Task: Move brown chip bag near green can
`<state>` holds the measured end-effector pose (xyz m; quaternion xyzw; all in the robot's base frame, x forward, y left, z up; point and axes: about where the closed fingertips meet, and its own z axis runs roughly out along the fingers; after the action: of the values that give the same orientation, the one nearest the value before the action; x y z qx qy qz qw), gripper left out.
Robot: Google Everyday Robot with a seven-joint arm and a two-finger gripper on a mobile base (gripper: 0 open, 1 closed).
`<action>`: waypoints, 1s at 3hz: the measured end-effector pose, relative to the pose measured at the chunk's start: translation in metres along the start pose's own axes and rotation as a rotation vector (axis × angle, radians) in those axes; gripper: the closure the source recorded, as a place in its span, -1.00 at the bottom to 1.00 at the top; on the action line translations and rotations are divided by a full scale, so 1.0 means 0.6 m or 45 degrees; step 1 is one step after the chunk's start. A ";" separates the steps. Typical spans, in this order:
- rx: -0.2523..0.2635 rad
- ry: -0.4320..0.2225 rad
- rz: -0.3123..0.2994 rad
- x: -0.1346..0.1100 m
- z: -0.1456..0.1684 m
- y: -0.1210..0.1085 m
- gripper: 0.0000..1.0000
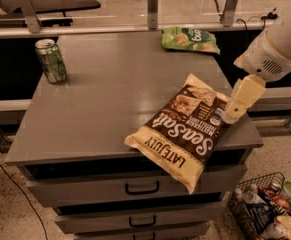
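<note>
The brown chip bag lies flat on the grey cabinet top at its front right, its cream end hanging over the front edge. The green can stands upright at the far left of the top, well apart from the bag. My gripper comes in from the right on a white arm and hangs just at the bag's right edge, low over the cabinet's right side.
A smaller green snack bag lies at the back right of the top. Drawers with dark handles face front. A wire basket of bottles and packets sits on the floor at the lower right. A rail runs behind the cabinet.
</note>
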<state>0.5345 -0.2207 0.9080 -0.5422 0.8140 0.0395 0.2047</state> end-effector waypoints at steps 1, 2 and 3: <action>-0.077 -0.085 0.101 0.005 0.058 -0.008 -1.00; -0.142 -0.149 0.177 0.007 0.096 -0.017 -0.67; -0.188 -0.187 0.218 -0.002 0.105 -0.021 -0.24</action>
<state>0.5644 -0.2065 0.8529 -0.4800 0.8350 0.1560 0.2191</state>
